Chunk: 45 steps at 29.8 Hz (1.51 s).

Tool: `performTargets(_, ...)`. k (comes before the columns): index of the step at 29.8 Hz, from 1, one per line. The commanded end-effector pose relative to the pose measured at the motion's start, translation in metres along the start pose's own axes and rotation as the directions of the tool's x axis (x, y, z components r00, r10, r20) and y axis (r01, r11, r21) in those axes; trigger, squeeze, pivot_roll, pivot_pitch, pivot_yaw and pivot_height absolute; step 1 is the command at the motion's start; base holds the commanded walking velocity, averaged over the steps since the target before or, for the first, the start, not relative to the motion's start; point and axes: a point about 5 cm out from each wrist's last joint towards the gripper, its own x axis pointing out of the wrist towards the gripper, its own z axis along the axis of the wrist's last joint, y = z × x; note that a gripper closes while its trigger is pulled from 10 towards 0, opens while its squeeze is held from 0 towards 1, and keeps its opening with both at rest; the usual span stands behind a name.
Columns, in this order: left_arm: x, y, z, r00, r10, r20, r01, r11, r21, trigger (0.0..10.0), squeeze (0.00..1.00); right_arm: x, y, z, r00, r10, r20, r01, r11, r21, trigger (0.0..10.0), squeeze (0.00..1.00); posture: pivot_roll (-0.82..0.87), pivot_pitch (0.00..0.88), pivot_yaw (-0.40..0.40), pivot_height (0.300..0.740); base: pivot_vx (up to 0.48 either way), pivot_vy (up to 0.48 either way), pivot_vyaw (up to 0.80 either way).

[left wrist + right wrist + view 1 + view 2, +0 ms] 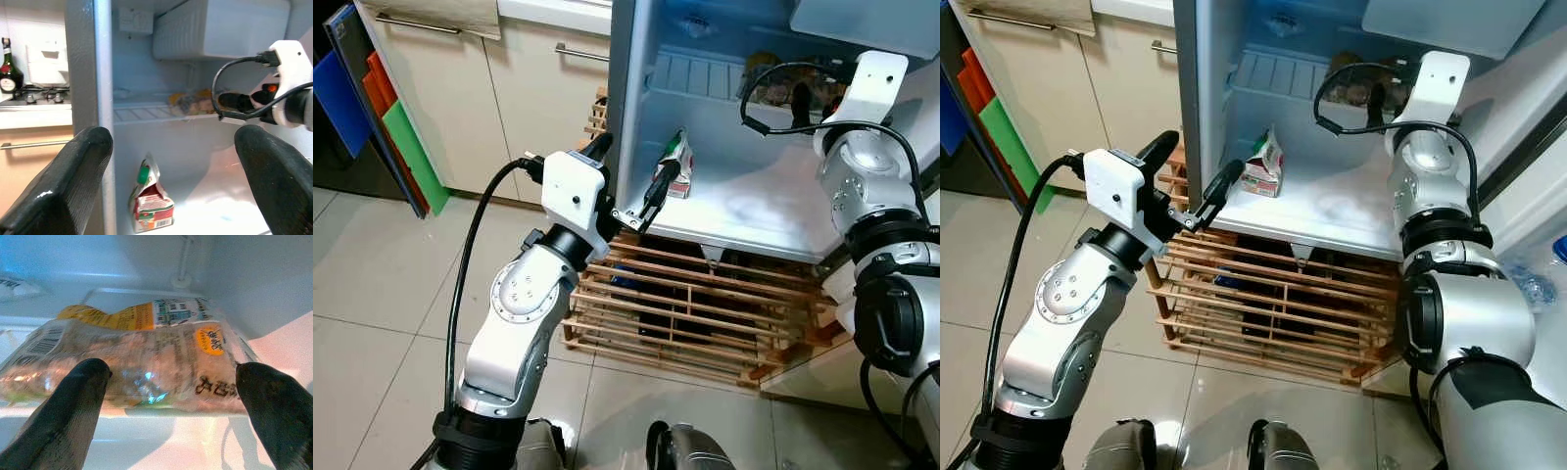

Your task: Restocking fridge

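I have the fridge (636, 117) open in front of me, a small unit sitting on a slatted wooden rack (695, 313). On its white floor, near the left wall, stands a small carton (1263, 164) with a green cap and red print, upright with its top crumpled.

My left gripper (628, 181) is at the fridge's front left edge, just outside the opening. Its fingers (78, 181) are spread wide, holding nothing; one finger lies outside the grey side wall and the other points in toward the carton. In the left wrist view the carton sits between the two fingers, well beyond their tips.

My right gripper (171, 382) is reached in deep on the right side, up at the wire shelf (142, 113). Its fingers (63, 416) are also wide apart and holding nothing. Just ahead of them a clear plastic food packet (142, 357) with orange and yellow labels lies flat on the shelf; I cannot tell whether the tips touch it.

Outside the fridge, to the left, I see beige cabinets (460, 88) and coloured boards (396, 127) leaning beside them. The floor is pale tile (372, 294).
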Motion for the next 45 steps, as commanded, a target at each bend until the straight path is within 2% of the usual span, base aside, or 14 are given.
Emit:
performTargets(1,0.003,0.002,-0.006,0.999,0.023,-0.024,-0.023,1.0,-0.002,10.0,0.0,-0.002,0.006,0.001,0.999,0.021,0.035,-0.02,1.0,-0.019,10.0,0.0,0.01,0.097,-0.063,0.74,0.0,0.0,0.0)
performTargets(4,0.008,0.007,-0.013,0.997,0.055,-0.045,-0.056,0.998,-0.014,10.0,0.0,-0.01,0.02,-0.003,0.994,0.069,0.08,-0.066,0.997,-0.033,10.0,0.0,-0.03,0.056,-0.049,0.74,0.0,0.0,0.0)
performTargets(7,0.011,0.016,-0.02,0.992,0.093,-0.081,-0.094,0.996,0.002,10.0,0.0,-0.02,0.027,-0.004,0.989,0.079,0.122,-0.076,0.997,-0.033,10.0,0.0,-0.05,0.036,-0.039,0.74,0.0,0.0,0.0)
performTargets(9,0.011,0.026,-0.029,0.983,0.139,-0.12,-0.14,0.99,-0.005,10.0,0.0,-0.034,0.031,-0.007,0.982,0.098,0.163,-0.092,0.995,-0.04,10.0,0.0,-0.08,0.003,-0.012,0.74,0.0,0.0,0.0)
performTargets(12,0.008,0.039,-0.039,0.967,0.194,-0.168,-0.201,0.979,-0.026,10.0,0.0,-0.057,0.035,-0.014,0.972,0.109,0.208,-0.104,0.994,-0.034,10.0,0.0,-0.11,0.0,0.013,0.74,0.0,0.0,0.0)
performTargets(14,0.005,0.044,-0.042,0.959,0.212,-0.185,-0.22,0.975,-0.022,10.0,0.0,-0.077,0.036,-0.025,0.966,0.121,0.23,-0.112,0.992,-0.05,10.0,0.0,-0.12,0.0,0.027,0.74,0.0,0.0,0.0)
performTargets(16,0.005,0.047,-0.044,0.957,0.217,-0.191,-0.225,0.974,-0.02,10.0,0.0,-0.09,0.037,-0.033,0.964,0.128,0.234,-0.115,0.991,-0.067,10.0,0.0,-0.13,0.0,0.038,0.74,0.0,0.0,0.0)
performTargets(19,0.002,0.049,-0.045,0.956,0.217,-0.196,-0.226,0.974,-0.023,10.0,0.0,-0.114,0.033,-0.052,0.97,0.126,0.21,-0.112,0.991,-0.077,10.0,0.0,-0.13,0.0,0.047,0.74,0.0,0.0,0.0)
performTargets(22,0.0,0.048,-0.045,0.959,0.207,-0.195,-0.213,0.977,-0.014,10.0,0.0,-0.131,0.025,-0.07,0.983,0.113,0.144,-0.102,0.991,-0.085,10.0,0.0,-0.14,0.0,0.053,0.74,0.0,0.0,0.0)
performTargets(25,-0.01,0.042,-0.05,0.959,0.198,-0.205,-0.209,0.977,-0.037,10.0,0.0,-0.148,0.02,-0.091,0.995,0.079,0.061,-0.075,0.995,-0.068,10.0,0.0,-0.14,0.0,0.055,0.74,0.0,0.0,0.0)
performTargets(29,-0.014,0.035,-0.053,0.958,0.195,-0.209,-0.209,0.977,-0.044,10.0,0.0,-0.15,0.024,-0.096,0.996,0.079,0.036,-0.077,0.996,-0.048,10.0,0.0,-0.12,0.0,0.049,0.74,0.0,0.0,0.0)
performTargets(31,-0.013,0.032,-0.051,0.961,0.192,-0.201,-0.205,0.978,-0.046,10.0,0.0,-0.145,0.025,-0.093,0.994,0.096,0.05,-0.093,0.994,-0.064,10.0,0.0,-0.11,0.0,0.042,0.74,0.0,0.307,0.0)
performTargets(37,-0.008,0.04,-0.051,0.956,0.229,-0.186,-0.241,0.97,-0.043,10.0,0.0,-0.131,0.026,-0.092,0.994,0.105,0.04,-0.102,0.993,-0.065,10.0,0.0,-0.09,0.0,0.023,0.74,0.0,0.465,0.0)
performTargets(45,-0.006,0.036,-0.051,0.966,0.187,-0.18,-0.196,0.98,-0.03,10.0,0.0,-0.137,0.02,-0.1,0.997,0.082,-0.008,-0.082,0.995,-0.059,10.0,0.0,-0.12,0.0,0.032,0.74,0.0,0.058,-0.16)
